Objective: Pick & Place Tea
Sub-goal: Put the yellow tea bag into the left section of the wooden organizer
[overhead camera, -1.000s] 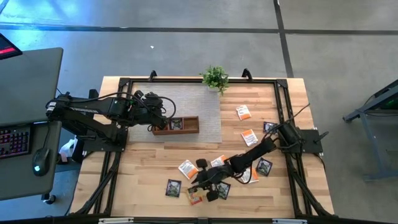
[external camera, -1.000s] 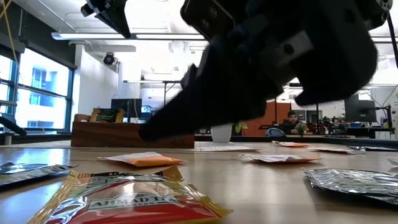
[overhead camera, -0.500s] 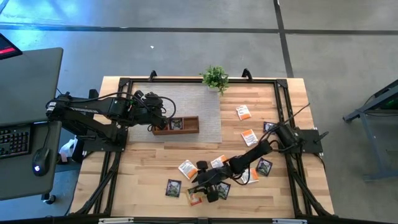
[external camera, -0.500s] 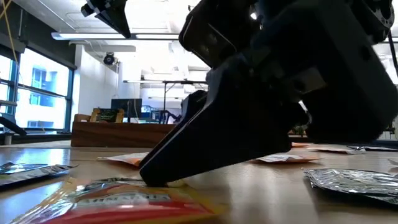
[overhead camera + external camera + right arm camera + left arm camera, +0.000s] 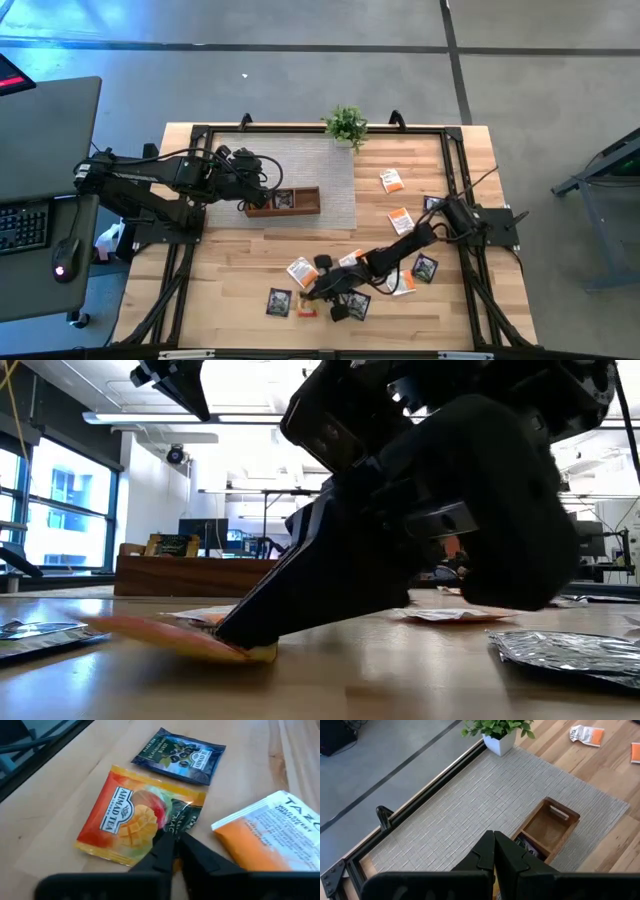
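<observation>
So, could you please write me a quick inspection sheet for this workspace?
Surface: wooden table with a grey mat.
Job's things: tea sachets lie scattered across the table's front and right; a mango sachet has one edge lifted off the wood; wooden tray on the mat holds a sachet.
Clutter: potted plant at the back edge.
Grippers: right pincer shut on the mango sachet's edge; left pincer shut, above the tray's end.
Cables: black cable along the right arm's base.
Surroundings: desk with keyboard and mouse.
</observation>
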Tool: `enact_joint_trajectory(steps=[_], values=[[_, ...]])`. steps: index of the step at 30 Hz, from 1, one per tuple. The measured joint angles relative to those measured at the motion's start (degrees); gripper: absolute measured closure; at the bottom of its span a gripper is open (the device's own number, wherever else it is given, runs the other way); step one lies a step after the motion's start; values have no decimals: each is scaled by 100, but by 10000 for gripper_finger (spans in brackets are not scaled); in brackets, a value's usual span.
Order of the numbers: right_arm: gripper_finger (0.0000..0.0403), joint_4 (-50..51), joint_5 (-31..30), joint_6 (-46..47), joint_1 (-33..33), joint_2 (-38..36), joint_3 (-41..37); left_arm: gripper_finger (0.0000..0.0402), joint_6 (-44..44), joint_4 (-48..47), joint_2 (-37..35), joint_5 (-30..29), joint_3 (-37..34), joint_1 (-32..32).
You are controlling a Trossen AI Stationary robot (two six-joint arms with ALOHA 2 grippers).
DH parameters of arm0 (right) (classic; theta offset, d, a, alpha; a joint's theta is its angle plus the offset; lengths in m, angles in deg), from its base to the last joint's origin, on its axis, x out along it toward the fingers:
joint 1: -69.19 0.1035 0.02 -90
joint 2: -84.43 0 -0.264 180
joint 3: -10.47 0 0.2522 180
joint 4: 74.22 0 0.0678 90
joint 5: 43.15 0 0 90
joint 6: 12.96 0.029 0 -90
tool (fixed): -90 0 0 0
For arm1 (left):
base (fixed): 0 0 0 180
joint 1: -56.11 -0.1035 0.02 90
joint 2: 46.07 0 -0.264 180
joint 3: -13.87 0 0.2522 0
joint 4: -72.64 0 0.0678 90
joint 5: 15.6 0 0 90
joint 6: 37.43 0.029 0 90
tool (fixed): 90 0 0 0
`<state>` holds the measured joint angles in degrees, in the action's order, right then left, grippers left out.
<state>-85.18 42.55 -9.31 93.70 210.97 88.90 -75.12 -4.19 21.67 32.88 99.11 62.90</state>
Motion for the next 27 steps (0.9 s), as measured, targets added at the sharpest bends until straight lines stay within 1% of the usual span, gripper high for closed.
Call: enact_joint_trajectory(steps=[2,5,7,10,12,13,15,18,20,21,23,25,26,27], values=[[393,-2,96,-11,-62,0,-2,402,0,0,0,0,0,0],[383,-83,283,-14,-132,-36,-11,402,0,-2,0,-2,0,0],[388,-112,340,-122,-168,-103,-23,402,2,-2,0,-2,0,0],[399,-86,320,-351,-200,-332,-50,402,2,0,0,-9,0,0],[394,-92,166,-674,-231,-523,-59,402,6,0,0,-11,0,0],[392,-82,-82,-900,-243,-664,-57,402,15,2,0,-11,0,0],[391,-84,-806,-1593,-293,-894,-34,402,16,2,0,-26,0,0],[399,-120,-2072,-3009,-470,-1013,-35,402,75,2,0,-74,0,0],[399,-358,-2661,-3926,-669,-1005,-47,402,173,3,0,-52,0,0],[398,-624,-2816,-4289,-801,-1007,-46,402,184,6,0,-54,0,0],[397,-1138,-2800,-4581,-1107,-1014,-33,402,199,5,0,-85,0,7],[400,-1500,-2466,-4634,-1452,-1014,-33,402,311,9,0,-137,0,13],[401,-1593,-2235,-4757,-1608,-1012,-24,402,351,17,0,-142,0,13],[401,-1605,-2128,-4930,-1753,-1009,37,402,389,32,0,-144,0,13]])
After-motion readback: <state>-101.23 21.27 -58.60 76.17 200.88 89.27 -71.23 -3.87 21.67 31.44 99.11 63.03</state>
